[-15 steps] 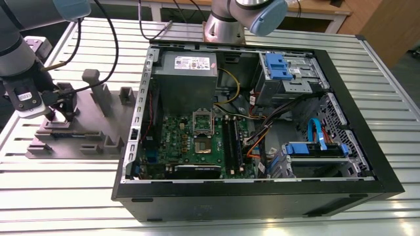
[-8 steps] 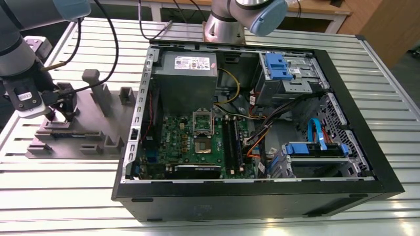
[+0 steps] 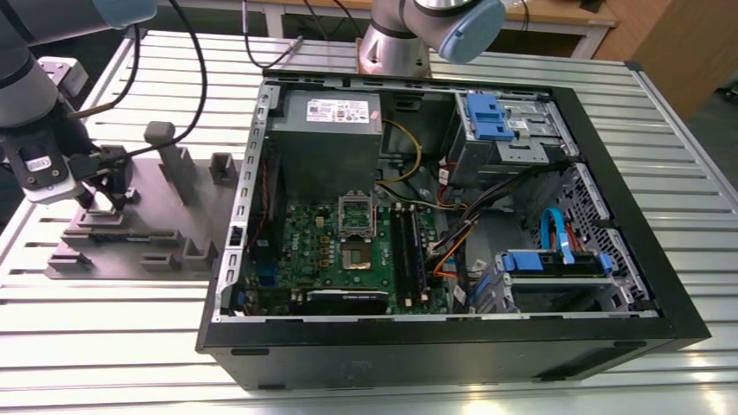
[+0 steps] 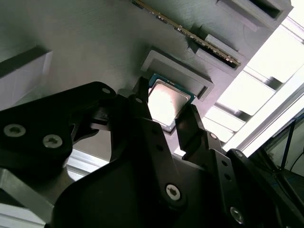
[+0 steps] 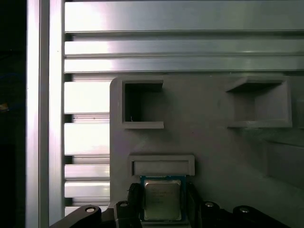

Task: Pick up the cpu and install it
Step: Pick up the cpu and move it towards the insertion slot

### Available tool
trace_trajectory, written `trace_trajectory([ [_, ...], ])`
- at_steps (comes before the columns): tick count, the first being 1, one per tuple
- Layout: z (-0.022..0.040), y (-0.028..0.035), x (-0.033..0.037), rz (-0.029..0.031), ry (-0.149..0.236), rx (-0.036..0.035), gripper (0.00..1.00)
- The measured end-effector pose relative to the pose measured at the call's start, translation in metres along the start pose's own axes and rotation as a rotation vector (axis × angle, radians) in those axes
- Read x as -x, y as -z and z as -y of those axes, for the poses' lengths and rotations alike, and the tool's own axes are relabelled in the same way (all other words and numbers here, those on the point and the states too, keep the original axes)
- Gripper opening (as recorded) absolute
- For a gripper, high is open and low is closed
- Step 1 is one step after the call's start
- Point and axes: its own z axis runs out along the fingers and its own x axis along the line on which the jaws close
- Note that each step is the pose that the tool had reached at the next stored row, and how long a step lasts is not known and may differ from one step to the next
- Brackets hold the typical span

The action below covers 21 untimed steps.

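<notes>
My claw (image 3: 102, 206) hangs low over the grey fixture plate (image 3: 138, 251), which lies on the slatted metal tabletop (image 3: 116, 328) near its edge at the exterior view's left. My arm comes down to it from that same side.

In both wrist views my claw (image 5: 162, 203) is clamped on the cpu (image 5: 162, 197). One black finger (image 5: 134, 202) presses against one edge of the chip, and the other finger is against the opposite edge. The cpu's shiny silver top faces up, with a thin greenish rim around it. In the second wrist view, the cpu (image 4: 167, 100) sits between my fingers (image 4: 194, 128), just beside a raised grey ledge (image 4: 180, 73) on the fixture plate (image 4: 95, 42). I cannot tell whether the chip rests on the plate or is just clear of it.

An open computer case (image 3: 461, 354) lies on its side across the middle of the tabletop, well apart from my claw. Inside is the green motherboard (image 3: 300, 251), with its socket (image 3: 354, 252) uncovered. The silver hinged frame (image 3: 354, 210) is swung back beside the socket, towards the large grey box (image 3: 328, 143) with the white label.
</notes>
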Motion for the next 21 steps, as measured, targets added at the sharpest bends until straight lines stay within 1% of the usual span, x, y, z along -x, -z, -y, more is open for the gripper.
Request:
trace_trajectory([
  [6,0.0,0.0009,0.0,0.0,0.0,0.0,0.47],
  [14,-0.0001,0.0039,0.0,0.0,0.0,0.0,0.47],
  [21,-0.0002,0.0046,0.0,0.0,0.0,0.0,0.47],
])
